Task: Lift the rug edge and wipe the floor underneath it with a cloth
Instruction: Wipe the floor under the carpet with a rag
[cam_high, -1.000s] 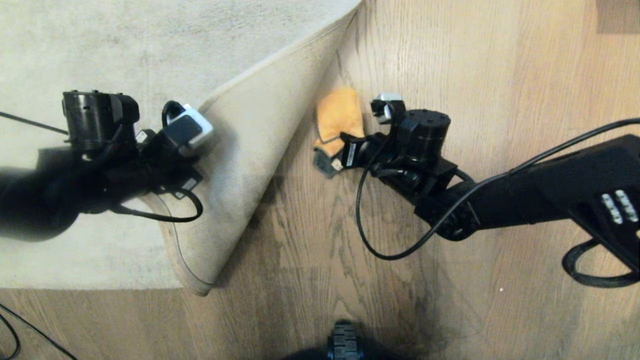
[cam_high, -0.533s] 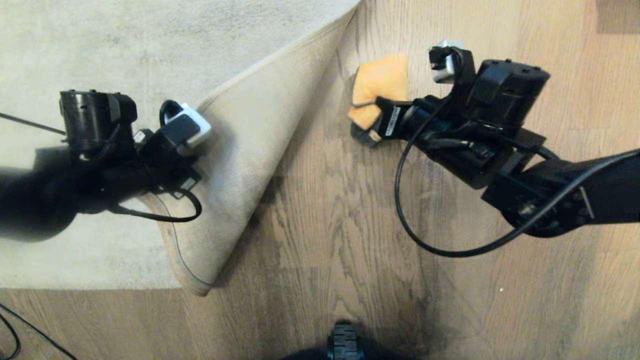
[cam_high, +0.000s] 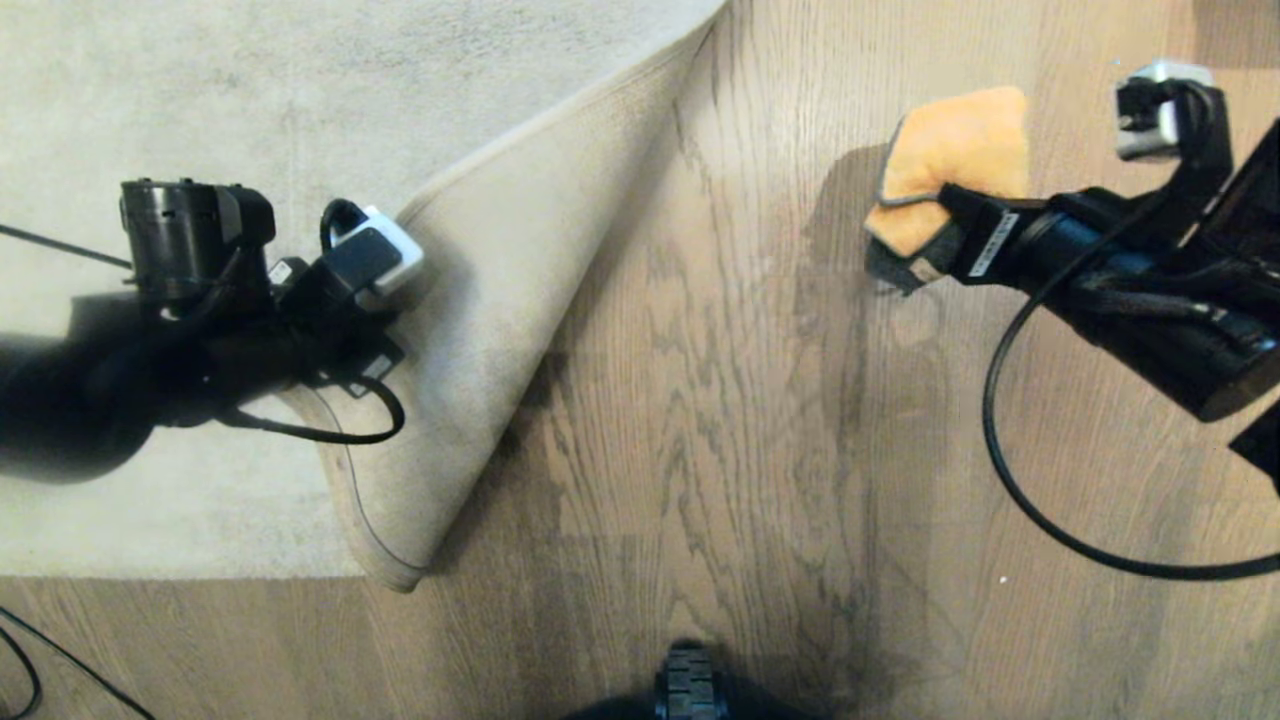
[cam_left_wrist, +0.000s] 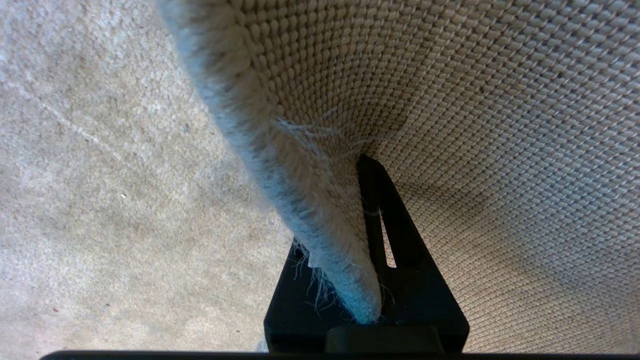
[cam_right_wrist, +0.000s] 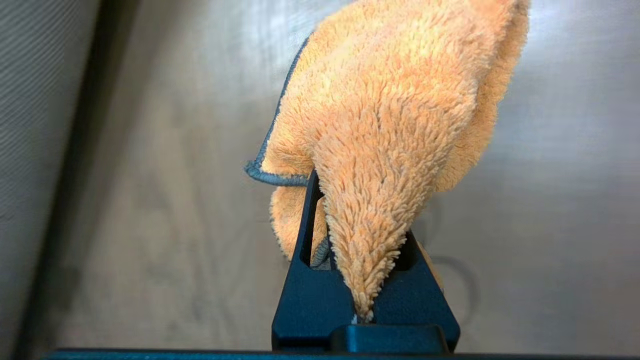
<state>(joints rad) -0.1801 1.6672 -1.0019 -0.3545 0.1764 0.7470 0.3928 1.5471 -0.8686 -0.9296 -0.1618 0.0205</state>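
Floor (cam_high: 700, 400); cloth (cam_high: 955, 150) in right claw (cam_high: 915, 265)

Both black arms (cam_high: 1150, 290) carry looping black cables (cam_high: 1010, 450), white-grey wrist cameras (cam_high: 1150, 105), and a white label (cam_high: 985, 250).

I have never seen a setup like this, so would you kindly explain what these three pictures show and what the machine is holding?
This is a two-armed robot. The wide picture comes from its head camera, looking down at a wood floor. The other two come from cameras on its wrists, just behind the fingers. The left gripper is shut on the rug edge, holding the corner folded back so its woven underside shows. The right gripper is shut on an orange cloth, out over bare floor to the right of the rug.
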